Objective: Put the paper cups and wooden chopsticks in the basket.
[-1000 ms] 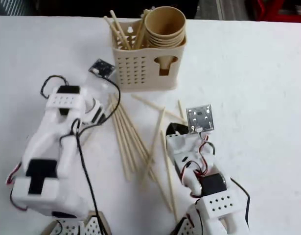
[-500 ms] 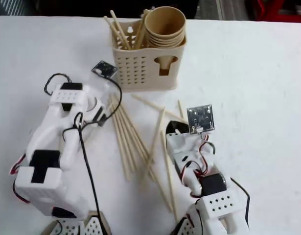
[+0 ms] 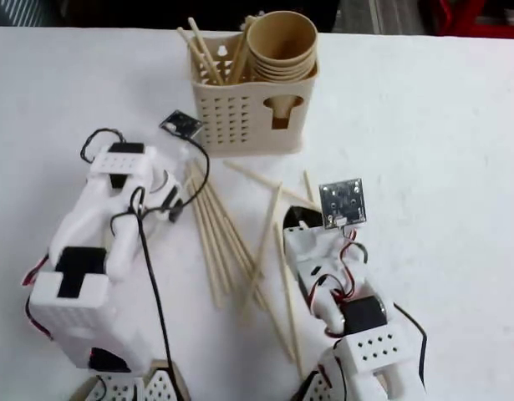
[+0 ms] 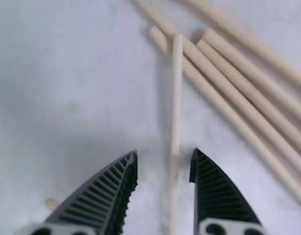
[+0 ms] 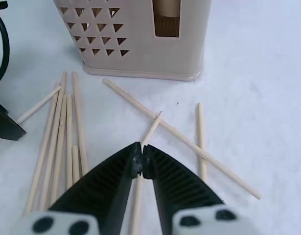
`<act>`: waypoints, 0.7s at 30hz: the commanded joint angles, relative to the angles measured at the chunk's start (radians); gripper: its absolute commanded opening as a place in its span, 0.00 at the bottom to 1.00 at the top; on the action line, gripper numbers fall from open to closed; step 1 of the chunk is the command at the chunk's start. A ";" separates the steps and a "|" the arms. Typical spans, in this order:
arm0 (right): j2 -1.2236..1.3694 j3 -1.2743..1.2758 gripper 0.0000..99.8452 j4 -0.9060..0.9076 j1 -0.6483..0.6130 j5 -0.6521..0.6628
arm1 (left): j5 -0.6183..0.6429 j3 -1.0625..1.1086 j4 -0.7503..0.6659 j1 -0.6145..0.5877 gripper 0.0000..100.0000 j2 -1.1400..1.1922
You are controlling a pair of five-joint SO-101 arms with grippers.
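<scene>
The beige basket (image 3: pixel 248 113) stands at the back of the table with stacked paper cups (image 3: pixel 282 42) and several wooden chopsticks (image 3: pixel 208 52) inside it. More chopsticks (image 3: pixel 227 238) lie scattered in front of it. My left gripper (image 4: pixel 164 154) is open low over the table, and a single pale chopstick (image 4: pixel 175 98) runs between its fingers (image 4: pixel 113 191). In the high view the left gripper (image 3: pixel 183 180) is at the left edge of the pile. My right gripper (image 5: pixel 140 152) is shut, just above a loose chopstick (image 5: pixel 151 128), facing the basket (image 5: pixel 135 39).
The white table (image 3: pixel 424 150) is bare to the right of the basket. The two arms flank the chopstick pile, the right arm (image 3: pixel 332 276) at the front right. A black cable (image 3: pixel 144 251) trails along the left arm.
The left arm has shifted to the right and a little forward, bringing its gripper to the edge of the chopstick pile. The right arm has stayed still.
</scene>
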 commanded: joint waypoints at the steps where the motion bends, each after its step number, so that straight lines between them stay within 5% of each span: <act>1: -0.007 -0.003 0.02 -0.016 -0.010 0.011 | 0.000 -0.135 0.086 0.008 0.18 0.064; 9: -0.007 -0.003 0.02 -0.016 -0.008 0.011 | -0.006 -0.350 0.253 0.018 0.02 0.234; 21: -0.007 -0.003 0.02 -0.016 -0.005 0.011 | -0.008 -0.247 0.318 0.021 0.02 0.122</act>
